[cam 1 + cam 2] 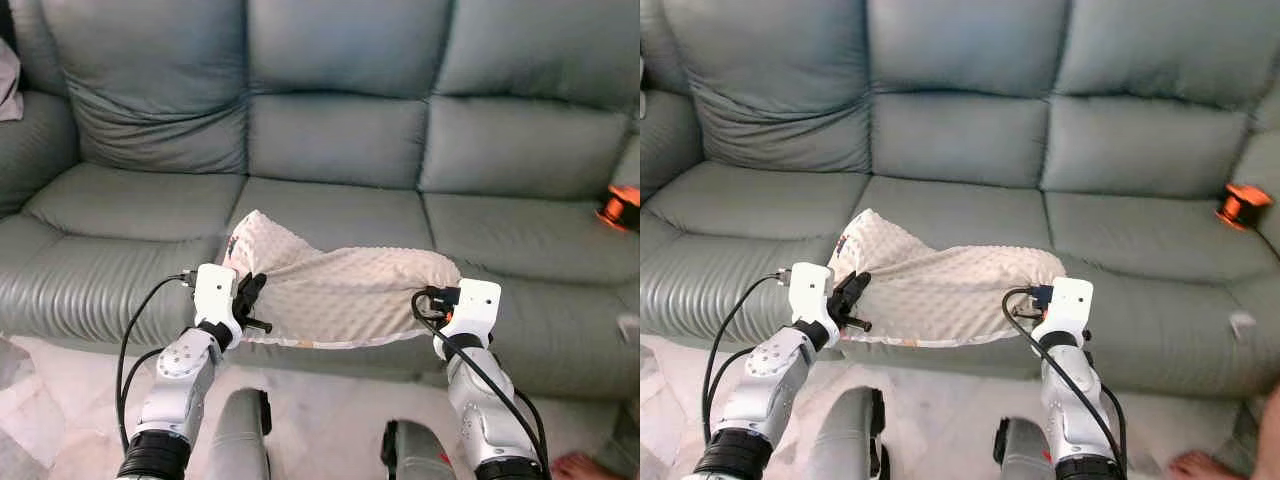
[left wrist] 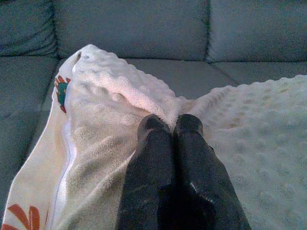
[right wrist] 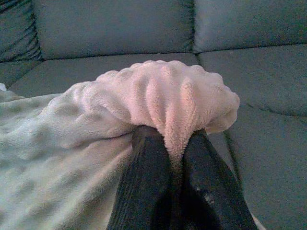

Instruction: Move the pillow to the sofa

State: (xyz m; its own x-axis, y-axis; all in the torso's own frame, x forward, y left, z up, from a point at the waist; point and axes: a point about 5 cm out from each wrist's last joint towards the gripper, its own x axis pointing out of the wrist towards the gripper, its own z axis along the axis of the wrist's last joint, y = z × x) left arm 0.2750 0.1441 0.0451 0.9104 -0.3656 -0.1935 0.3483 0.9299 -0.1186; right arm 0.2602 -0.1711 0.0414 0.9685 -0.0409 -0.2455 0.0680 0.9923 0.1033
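Note:
A cream pillow [image 1: 335, 285] with a dotted, nubbly cover hangs between my two grippers, over the front edge of the grey-green sofa [image 1: 340, 140]. My left gripper [image 1: 252, 295] is shut on the pillow's left end; in the left wrist view its fingertips [image 2: 152, 125] pinch a fold of the pillow [image 2: 115, 96]. My right gripper [image 1: 432, 300] is shut on the right end, and the right wrist view shows the pillow's fabric [image 3: 168, 96] bunched between the fingers [image 3: 146, 165]. An orange and teal print [image 2: 61, 93] marks the pillow's left edge.
An orange object [image 1: 620, 205] lies on the sofa's right seat. A pale cushion corner [image 1: 8, 85] rests on the left arm of the sofa. Marble floor [image 1: 60, 420] runs before the sofa. A person's toes [image 1: 580, 466] show at the lower right.

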